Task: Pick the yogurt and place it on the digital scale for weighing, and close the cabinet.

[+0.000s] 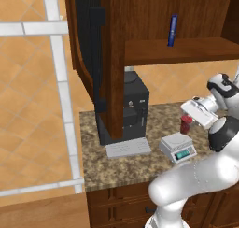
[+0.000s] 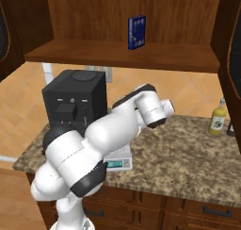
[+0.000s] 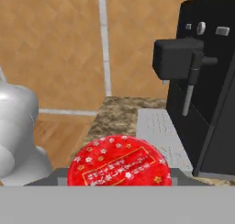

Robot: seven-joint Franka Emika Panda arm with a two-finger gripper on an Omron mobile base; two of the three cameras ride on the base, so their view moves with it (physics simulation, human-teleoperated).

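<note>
My hand [image 1: 189, 121], at the right of the left base frame, is pinched around the small red cylindrical yogurt cup [image 1: 186, 124], carrying it in the air above the speckled brown granite surface [image 1: 126, 164]. Seen along my hand, the yogurt cup's red lid [image 3: 119, 165] with its printed label sits at the bottom centre of the frame.

The low light-grey square digital scale [image 1: 177, 147] with a teal-green display rests on the surface just below and to the left of the cup, near the surface's front edge. In the right base frame its display edge [image 2: 117, 163] peeks out under my white arm at lower centre.

The black boxy coffee machine [image 1: 126, 108] stands at the centre of the left base frame, its flat grey drip tray [image 1: 128, 148] lying in front of it, beside the scale.

The dark reddish-brown wooden wall cabinet [image 1: 140, 17] fills the upper part of the frame, its left door [image 1: 95, 59] with a dark inset panel swung wide open. A flat blue rectangular box stands upright on the cabinet's shelf. A yellow-green bottle [image 2: 217, 117] stands on the surface at the right edge of the right base frame.
</note>
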